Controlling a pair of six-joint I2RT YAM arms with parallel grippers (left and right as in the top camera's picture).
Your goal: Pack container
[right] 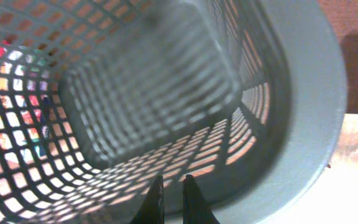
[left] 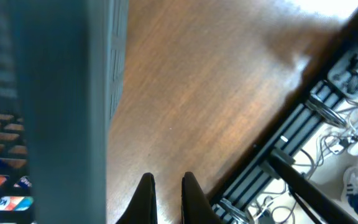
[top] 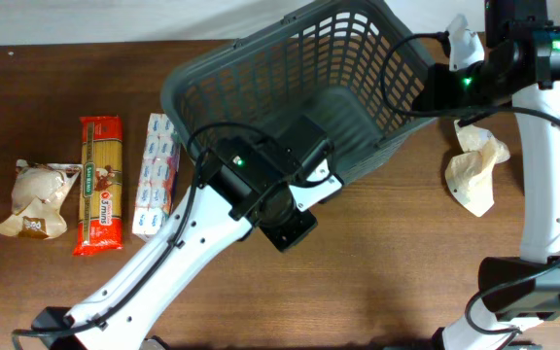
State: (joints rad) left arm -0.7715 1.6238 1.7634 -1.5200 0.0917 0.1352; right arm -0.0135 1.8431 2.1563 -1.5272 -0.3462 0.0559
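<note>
On the bench, far centre: the container [top: 261, 87] is seen as a dark grey lattice basket, set askew to the bench [top: 377, 262] edges, with its open mouth and solid floor exposed to the overhead camera.
Container interior: no item is seen inside; wood and coloured patches are glimpsed through the slots in the right wrist view.
Left end effector [left: 168, 199]: the fingers are drawn close together with only a narrow slit between them; bare wood is seen through the slit and nothing is gripped.
Left end effector position: it is held over open bench, just beside the container's outer wall, which fills the left of the left wrist view as a blurred grey band.
Right end effector [right: 173, 199]: the fingers are likewise set close together, directly over the container's broad rim, at its right end in the overhead view; whether the rim is pinched cannot be told.
Spaghetti pack [top: 99, 185]: a red packet is laid flat left of the container, lengthwise towards the far edge.
White and blue pack [top: 157, 175]: it is laid just beside the spaghetti pack, between it and the container.
Clear bag [top: 37, 199]: pale round contents are shown; it is placed furthest left.
Crumpled pale wrapper [top: 474, 170]: it is laid right of the container, near the right arm.
</note>
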